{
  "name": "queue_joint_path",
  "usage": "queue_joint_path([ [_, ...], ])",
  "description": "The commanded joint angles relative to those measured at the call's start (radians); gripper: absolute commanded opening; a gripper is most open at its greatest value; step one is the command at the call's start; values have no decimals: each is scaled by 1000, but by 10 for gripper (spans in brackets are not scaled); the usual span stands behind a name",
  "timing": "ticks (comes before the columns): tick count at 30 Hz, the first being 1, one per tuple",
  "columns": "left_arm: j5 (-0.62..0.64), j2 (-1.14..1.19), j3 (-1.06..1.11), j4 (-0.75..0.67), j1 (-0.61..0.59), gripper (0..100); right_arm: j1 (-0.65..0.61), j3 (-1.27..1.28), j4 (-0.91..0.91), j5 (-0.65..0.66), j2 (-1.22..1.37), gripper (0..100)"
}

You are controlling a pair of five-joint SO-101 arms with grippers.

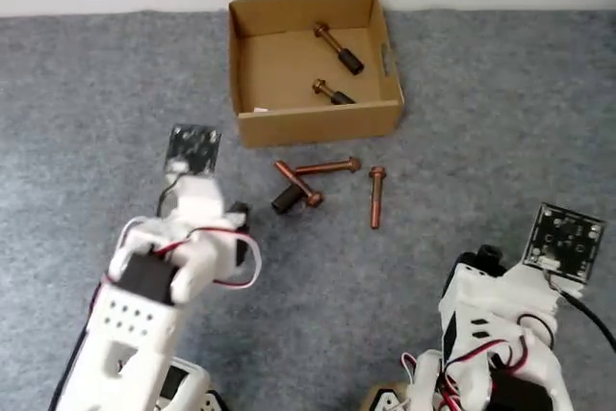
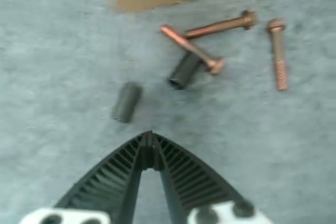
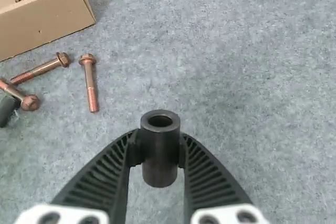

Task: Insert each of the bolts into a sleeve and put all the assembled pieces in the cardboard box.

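1. An open cardboard box (image 1: 252, 127) sits at the far middle of the grey-carpeted desk (image 1: 500, 122).
2. Inside the box lie two assembled pieces, each a copper bolt pushed into a black sleeve. One (image 1: 337, 48) lies toward the far wall and the other (image 1: 334, 93) closer to the near wall. They do not touch.
3. Three loose bolts lie on the desk just in front of the box's near wall.
   - The crosswise bolt (image 1: 327, 167) lies left to right, with its head to the right.
   - The slanted bolt (image 1: 296, 183) crosses over its left end, with its head toward the near side.
   - The right-hand bolt (image 1: 376, 197) lies apart from them, with its head toward the box.
4. A black middle sleeve (image 1: 286, 201) lies on its side against the slanted bolt, next to that bolt's head.
5. A lone sleeve (image 2: 127, 102) lies on its side to the left of that group, touching nothing. It is just ahead of the left tool's tips.
6. The left tool (image 2: 149, 140) is over the near left of the desk. Its fingers are pressed together with nothing between them.
7. The right tool (image 3: 159, 148) is at the near right, well apart from the bolts. It is clamped on a held sleeve (image 3: 160, 169), whose open bore faces the wrist camera.
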Motion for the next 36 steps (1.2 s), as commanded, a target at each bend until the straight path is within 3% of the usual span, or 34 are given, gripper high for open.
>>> queue_joint_path([
  [1, 72, 121, -130, -58, 72, 6, 82, -5, -22, -9, -4, 8],
  [8, 100, 457, -348, -78, 117, 6, 160, -5, -13, -6, -12, 8],
  [15, 187, 856, -722, 77, 141, 6, 163, -5, -13, -6, -12, 8],
  [30, 189, 1445, -1405, 249, 245, 9, 163, -3, -13, -6, -5, 9],
  [36, 187, 1645, -1728, 361, 290, 102, 163, 29, -13, -6, -12, 9],
])
